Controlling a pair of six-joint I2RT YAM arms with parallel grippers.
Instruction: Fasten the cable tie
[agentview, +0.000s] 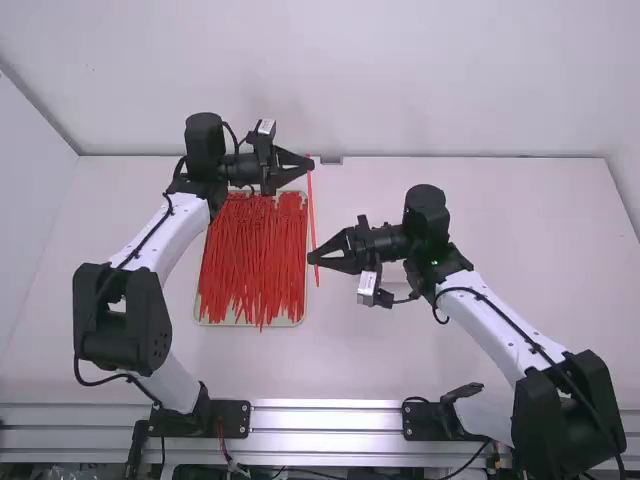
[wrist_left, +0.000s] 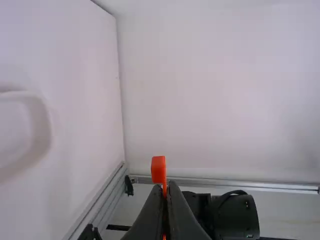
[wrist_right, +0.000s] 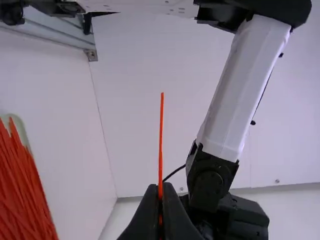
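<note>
Left gripper (agentview: 304, 160) pinched on the red cable tie (agentview: 312, 212) at its head, right gripper (agentview: 317, 256) clamped near the tail, strap straight in the air between them. The danger: bending it round, the thin tail twists or slips and misses the slot.

Overhead and close wrist cameras share the tie (agentview: 312, 215).
</note>
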